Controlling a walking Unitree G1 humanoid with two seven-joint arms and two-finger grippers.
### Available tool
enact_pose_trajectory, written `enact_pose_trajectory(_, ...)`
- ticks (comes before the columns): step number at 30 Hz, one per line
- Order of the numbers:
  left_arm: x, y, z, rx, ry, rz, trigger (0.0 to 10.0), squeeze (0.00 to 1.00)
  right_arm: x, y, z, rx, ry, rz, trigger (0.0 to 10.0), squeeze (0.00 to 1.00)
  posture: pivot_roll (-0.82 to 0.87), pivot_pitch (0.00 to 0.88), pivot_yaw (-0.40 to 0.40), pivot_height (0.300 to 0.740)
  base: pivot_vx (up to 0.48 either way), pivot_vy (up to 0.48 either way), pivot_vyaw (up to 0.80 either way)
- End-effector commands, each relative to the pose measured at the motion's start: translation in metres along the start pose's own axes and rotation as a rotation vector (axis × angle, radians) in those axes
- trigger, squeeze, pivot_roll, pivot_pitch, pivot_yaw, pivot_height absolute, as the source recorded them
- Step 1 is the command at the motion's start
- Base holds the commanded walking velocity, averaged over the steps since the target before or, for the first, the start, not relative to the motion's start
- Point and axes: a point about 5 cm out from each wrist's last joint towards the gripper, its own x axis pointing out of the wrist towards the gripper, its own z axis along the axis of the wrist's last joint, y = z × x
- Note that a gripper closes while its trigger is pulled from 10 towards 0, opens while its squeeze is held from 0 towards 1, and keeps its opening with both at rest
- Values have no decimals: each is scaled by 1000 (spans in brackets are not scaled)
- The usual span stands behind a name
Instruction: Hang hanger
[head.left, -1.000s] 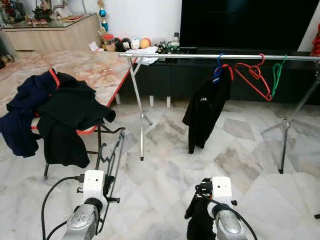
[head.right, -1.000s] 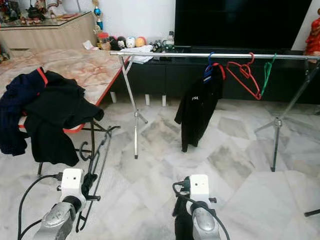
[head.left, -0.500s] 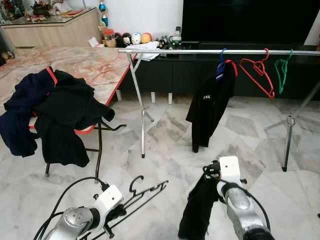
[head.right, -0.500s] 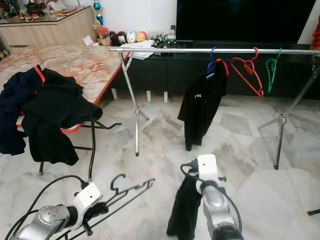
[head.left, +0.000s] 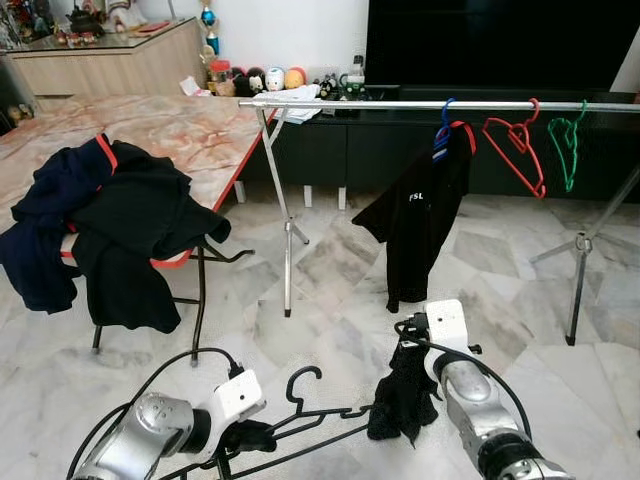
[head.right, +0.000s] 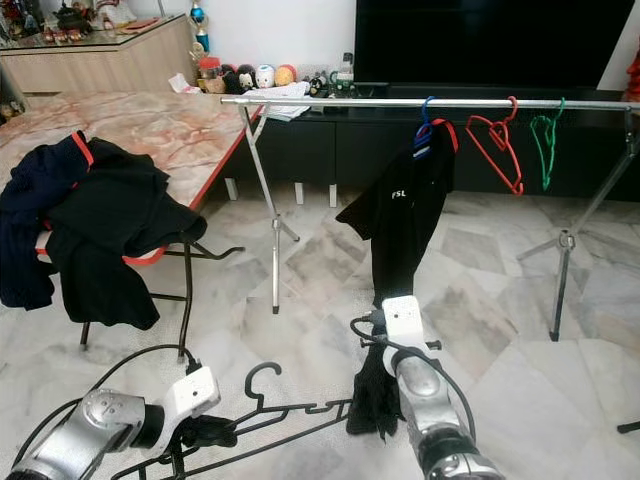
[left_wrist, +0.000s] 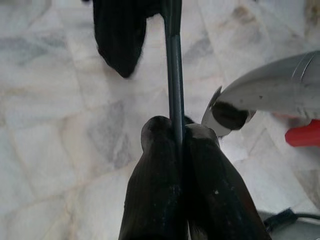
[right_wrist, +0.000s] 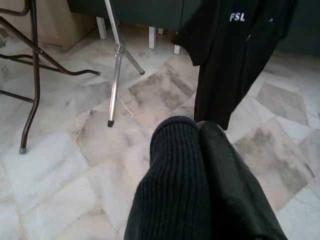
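Observation:
A black hanger (head.left: 318, 424) lies almost level low in front of me, hook up, with my left gripper (head.left: 246, 437) shut on its bar. In the left wrist view the two fingers (left_wrist: 156, 165) pinch the thin bar (left_wrist: 173, 75). My right gripper (head.left: 408, 372) is shut on a dark knit garment (head.left: 400, 398) that hangs bunched just above the floor; the hanger's far end reaches it. The knit (right_wrist: 167, 190) wraps one finger in the right wrist view. Beyond stands the metal rail (head.left: 380, 104) with a black FSL shirt (head.left: 420, 225) on a blue hanger.
A red hanger (head.left: 515, 150) and a green hanger (head.left: 567, 140) hang at the rail's right end. On my left a marble-topped folding table (head.left: 190, 130) carries a pile of dark clothes (head.left: 110, 215). A dark TV cabinet (head.left: 340, 150) stands behind the rail.
My left gripper has swung the hanger rightward and flatter, until its end meets the garment. The right gripper has drawn slightly left and the garment now hangs shorter and bunched.

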Motion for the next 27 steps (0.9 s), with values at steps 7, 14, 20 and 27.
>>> enact_pose_trajectory(7,0,2,12,-20,-43,13,10000,0,3,5,3,-39,41,34,10000,0,40,0,36,740,0,0,0)
enact_pose_trajectory(14,2,-7,13,-20,-36,-45,10000,0,4,1,2,-42,61,6,10000,0,42,0,26,740,0,0,0)
enact_pose_trajectory(20,5,-8,16,-12,-37,-39,10000,0,9,6,16,15,32,12,10000,0,46,6,21,740,0,0,0)
enact_pose_trajectory(27,9,-3,22,0,-56,22,10000,0,10,11,21,27,24,20,10000,0,45,11,20,740,0,0,0)
